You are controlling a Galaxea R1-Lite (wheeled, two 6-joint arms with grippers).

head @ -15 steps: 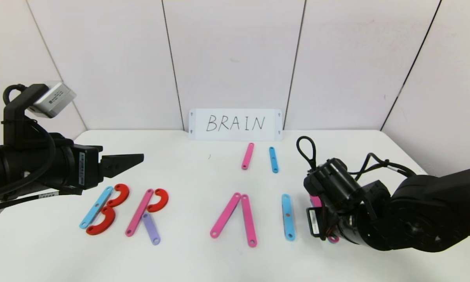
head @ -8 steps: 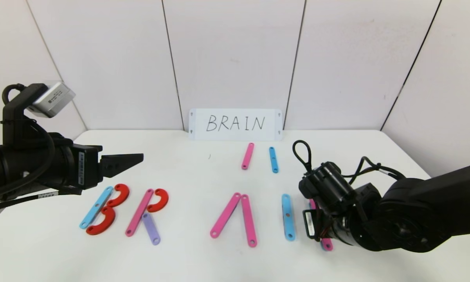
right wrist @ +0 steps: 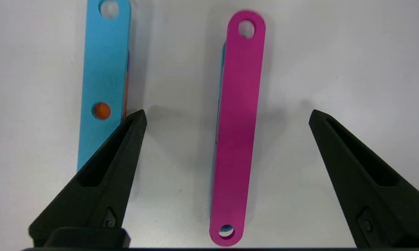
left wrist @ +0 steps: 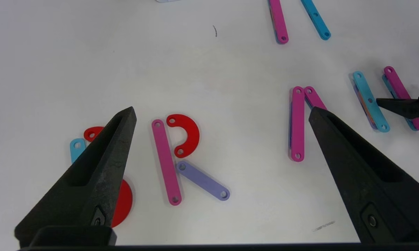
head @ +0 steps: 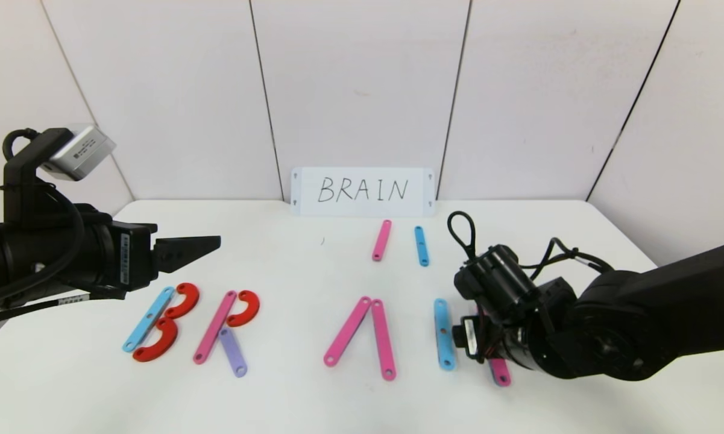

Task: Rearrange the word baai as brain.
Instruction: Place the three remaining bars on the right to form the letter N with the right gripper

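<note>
The word lies across the white table (head: 313,398). A light-blue strip with two red arcs forms B (head: 157,322). A pink strip, a red arc and a purple strip form R (head: 223,328). Two leaning pink strips (head: 362,337) come after that, then a light-blue strip (head: 443,331). To its right a pink strip (right wrist: 239,125) lies flat on another light-blue strip. My right gripper (right wrist: 226,113) is open and straddles this strip without touching it. My left gripper (left wrist: 221,109) hovers open above the B and R, holding nothing.
A white card with handwritten BRAIN (head: 363,191) stands against the back wall. In front of it lie a short pink strip (head: 381,240) and a short light-blue strip (head: 421,246). The right arm's bulk covers the table's right side.
My right gripper has opened and let go of the pink strip, which now lies right of the light-blue strip. The right arm shifted slightly left. The left arm has not moved.
</note>
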